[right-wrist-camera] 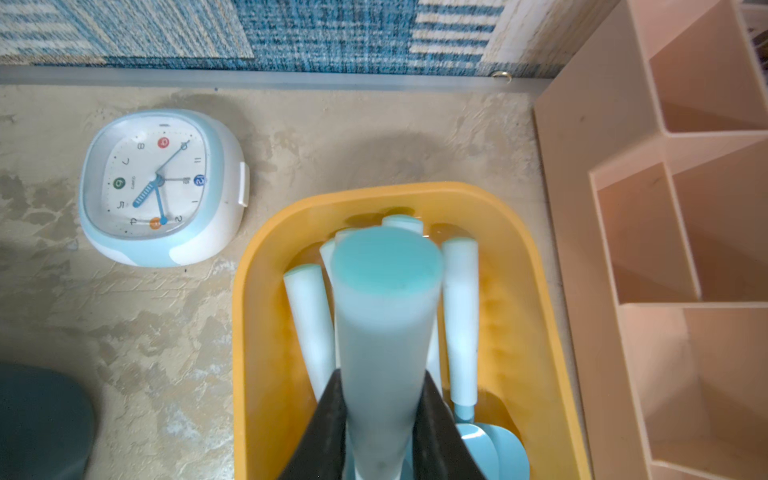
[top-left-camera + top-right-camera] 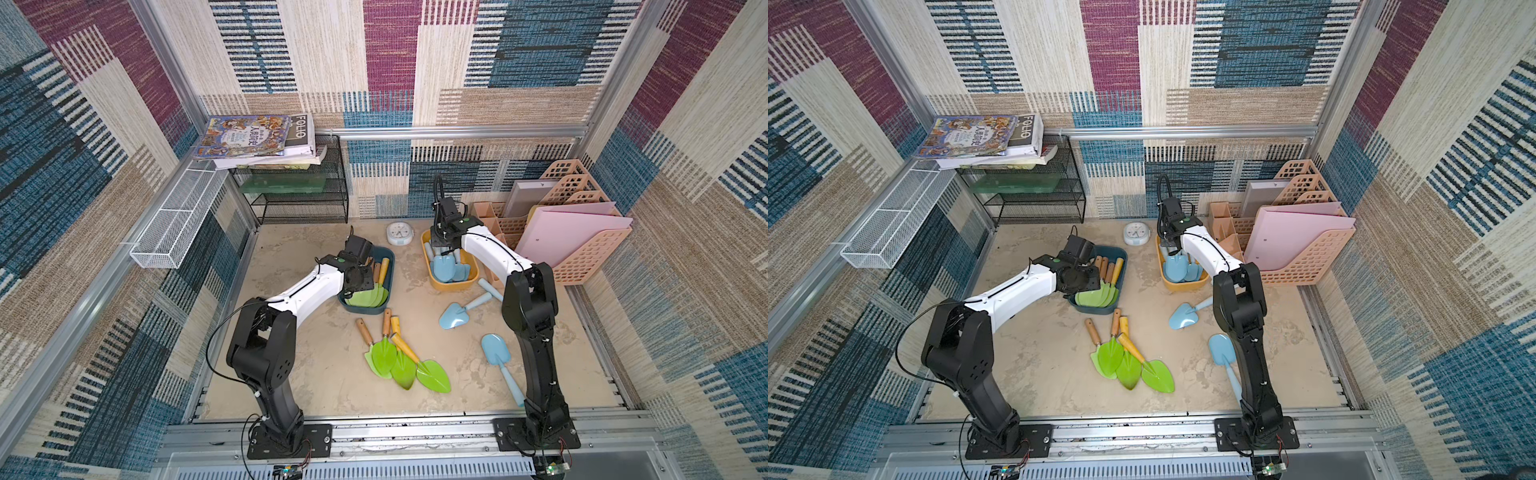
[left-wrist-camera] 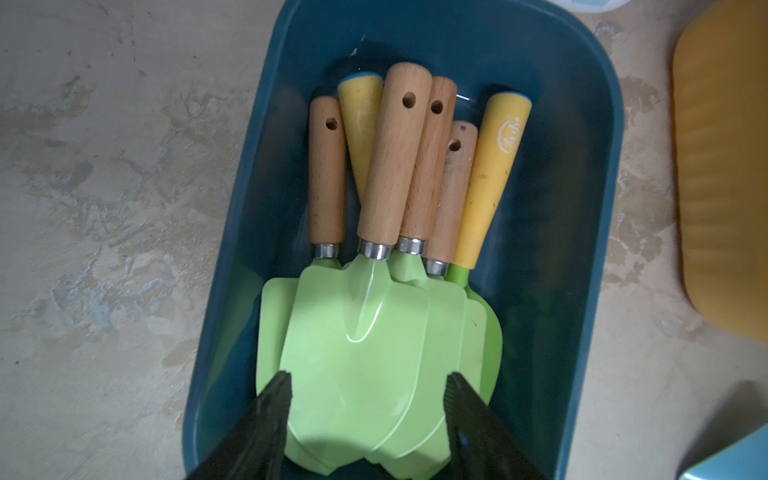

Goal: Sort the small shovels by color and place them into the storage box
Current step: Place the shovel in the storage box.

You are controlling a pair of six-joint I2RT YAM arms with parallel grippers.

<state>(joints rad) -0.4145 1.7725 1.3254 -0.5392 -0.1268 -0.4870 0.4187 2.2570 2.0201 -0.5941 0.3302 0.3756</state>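
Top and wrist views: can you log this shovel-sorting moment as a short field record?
teal bin: six stored green shovels
yellow bin: stored blue shovels, count unclear
loose green shovels: four, overlapping
loose blue shovels: two clear, a third partly hidden
left pincer: jaws apart astride the top green blade; grip unclear
right pincer: shut on the held blue shovel by its handle, over the yellow bin

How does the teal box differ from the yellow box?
The teal box holds green shovels with wooden or yellow handles; the yellow box holds pale blue shovels. The left gripper straddles a green blade in the teal box; the right gripper is shut on a blue handle above the yellow box. Both are rounded tubs.
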